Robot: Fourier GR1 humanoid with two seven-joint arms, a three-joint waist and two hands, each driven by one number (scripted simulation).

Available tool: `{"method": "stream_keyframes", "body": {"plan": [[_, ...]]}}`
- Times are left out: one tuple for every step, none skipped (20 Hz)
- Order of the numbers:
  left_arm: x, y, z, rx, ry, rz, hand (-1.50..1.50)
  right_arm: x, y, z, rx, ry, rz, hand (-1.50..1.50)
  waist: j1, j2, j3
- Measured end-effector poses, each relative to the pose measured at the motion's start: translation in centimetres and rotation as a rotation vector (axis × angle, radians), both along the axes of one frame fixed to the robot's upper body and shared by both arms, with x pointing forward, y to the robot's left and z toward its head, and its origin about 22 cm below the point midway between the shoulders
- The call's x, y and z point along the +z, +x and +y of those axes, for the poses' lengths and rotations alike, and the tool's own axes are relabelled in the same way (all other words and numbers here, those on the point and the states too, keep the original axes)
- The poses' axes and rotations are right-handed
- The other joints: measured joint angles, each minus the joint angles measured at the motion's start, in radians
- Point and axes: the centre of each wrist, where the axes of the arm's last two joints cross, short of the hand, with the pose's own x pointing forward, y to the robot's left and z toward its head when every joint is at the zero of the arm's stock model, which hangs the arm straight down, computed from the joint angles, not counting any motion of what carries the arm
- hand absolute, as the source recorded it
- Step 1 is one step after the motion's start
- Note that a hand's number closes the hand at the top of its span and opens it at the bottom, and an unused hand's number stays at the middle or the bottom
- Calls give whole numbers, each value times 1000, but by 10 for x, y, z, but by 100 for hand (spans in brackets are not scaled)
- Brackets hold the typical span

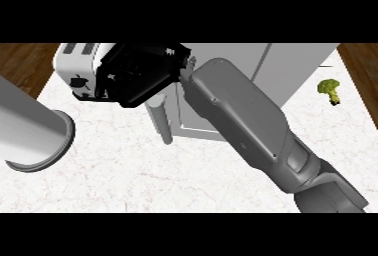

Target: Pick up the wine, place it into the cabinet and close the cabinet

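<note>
Cabinet, pale grey box [295, 65]: wine unseen; closing seemed due.
Black right hand [140, 70]: pose unreadable to me; I favoured a square push.

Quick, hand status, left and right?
Left hand: not in view; only a grey cylinder shows at the left edge.
Right hand: beside the cabinet; open or shut cannot be told.

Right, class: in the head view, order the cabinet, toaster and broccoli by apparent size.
1. cabinet, largest.
2. toaster, partly hidden by the right hand.
3. broccoli, smallest by far.
</note>
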Motion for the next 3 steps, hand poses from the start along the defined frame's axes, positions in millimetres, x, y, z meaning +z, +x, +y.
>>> {"method": "stream_keyframes", "body": {"plan": [[1, 0, 0, -1, 4, 1, -150, -1, 0, -1, -2, 8, -3, 150, 1, -1, -2], [2, 1, 0, -11, 8, 5, -150, -1, 0, -1, -5, 14, -5, 150, 1, 0, -2], [2, 2, -1, -16, 10, 6, -150, -2, -1, 0, -5, 20, -6, 150, -1, 0, -3]]}}
